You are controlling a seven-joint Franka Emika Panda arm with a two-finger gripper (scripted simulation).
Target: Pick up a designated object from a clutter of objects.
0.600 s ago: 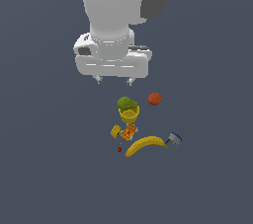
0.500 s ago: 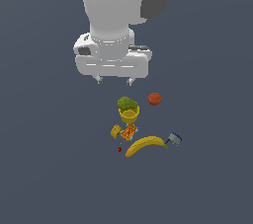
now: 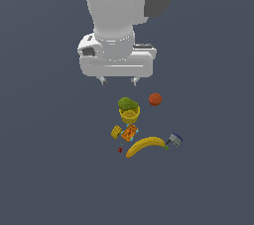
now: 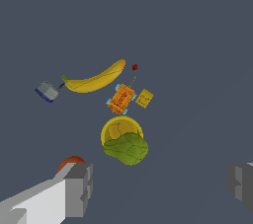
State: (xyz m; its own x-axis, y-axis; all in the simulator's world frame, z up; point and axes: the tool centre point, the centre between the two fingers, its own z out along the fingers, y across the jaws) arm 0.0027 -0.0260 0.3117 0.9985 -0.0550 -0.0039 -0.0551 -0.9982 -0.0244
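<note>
red ball (image 3: 155, 99) looks smooth, round, likely rolls; best pinched across its widest middle. jaws (image 3: 118, 81) wide open, holding nothing.

Arm hangs straight down from above, wrist vertical. Gripper (image 3: 118, 82) points downward, jaws spread wide, nothing between them. Fingers (image 4: 79, 189) grey, blocky; fingertips look short in exterior view, though small and hard to judge.
</note>
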